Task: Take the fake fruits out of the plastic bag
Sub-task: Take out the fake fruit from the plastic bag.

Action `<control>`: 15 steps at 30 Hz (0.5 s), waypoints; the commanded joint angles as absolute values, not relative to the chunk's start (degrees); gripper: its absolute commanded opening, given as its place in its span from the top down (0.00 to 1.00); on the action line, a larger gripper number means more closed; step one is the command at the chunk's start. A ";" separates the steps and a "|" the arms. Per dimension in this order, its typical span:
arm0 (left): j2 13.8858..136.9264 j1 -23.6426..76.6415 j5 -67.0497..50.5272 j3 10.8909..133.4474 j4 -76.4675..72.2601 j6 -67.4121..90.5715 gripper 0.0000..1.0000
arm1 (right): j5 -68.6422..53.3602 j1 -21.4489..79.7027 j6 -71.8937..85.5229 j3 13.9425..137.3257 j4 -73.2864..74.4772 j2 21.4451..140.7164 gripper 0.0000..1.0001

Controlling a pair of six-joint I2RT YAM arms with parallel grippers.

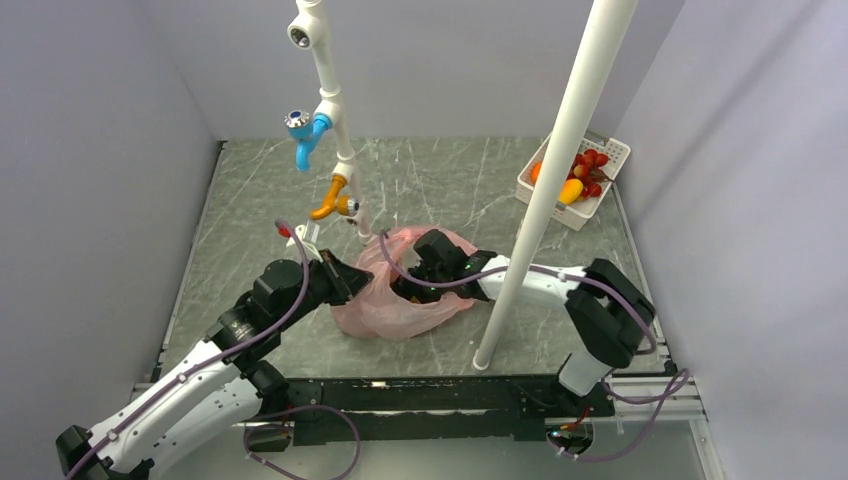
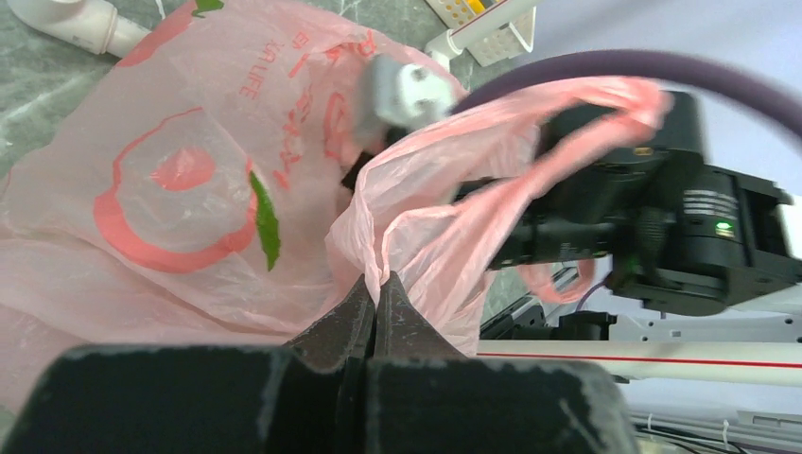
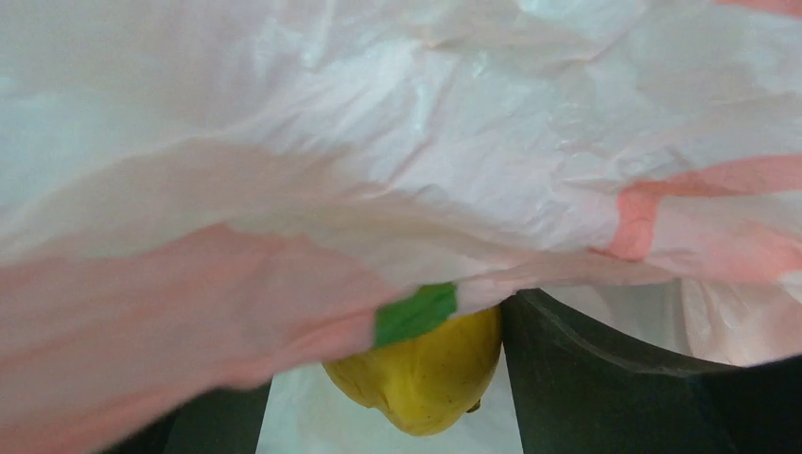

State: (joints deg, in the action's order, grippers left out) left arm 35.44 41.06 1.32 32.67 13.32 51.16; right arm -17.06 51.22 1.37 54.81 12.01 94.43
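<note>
The pink plastic bag (image 1: 400, 305) lies crumpled at the table's middle. My left gripper (image 1: 350, 280) is shut on a fold of the bag's rim (image 2: 378, 274) and holds it up. My right gripper (image 1: 420, 278) is inside the bag's mouth. In the right wrist view a yellow fake fruit (image 3: 426, 374) sits between my right gripper's (image 3: 388, 397) fingers, touching the right finger (image 3: 586, 378), with a gap on its left side. Bag film hides the fingertips. More fake fruits lie in the white basket (image 1: 612, 150): a red bunch (image 1: 592, 165), a yellow one (image 1: 571, 190) and an orange one (image 1: 535, 172).
A white pole (image 1: 545, 190) stands just right of the bag, crossing over my right arm. A white pipe (image 1: 330, 100) with blue and orange taps rises behind the bag. The basket stands at the back right corner. Grey walls close in three sides.
</note>
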 commanded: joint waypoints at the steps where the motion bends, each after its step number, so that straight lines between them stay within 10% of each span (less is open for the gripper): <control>1: 34.41 40.86 1.38 31.77 13.10 51.07 1.00 | -19.29 49.36 4.57 53.20 5.93 86.47 0.68; 15: 32.57 40.73 1.26 28.97 13.21 52.13 1.00 | -41.29 36.50 19.73 46.20 -8.56 74.05 0.85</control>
State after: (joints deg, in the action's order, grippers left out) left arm 32.58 41.04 1.37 29.15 14.63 51.79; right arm -31.86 39.35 13.13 48.38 0.01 78.37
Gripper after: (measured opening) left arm 0.012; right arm 0.780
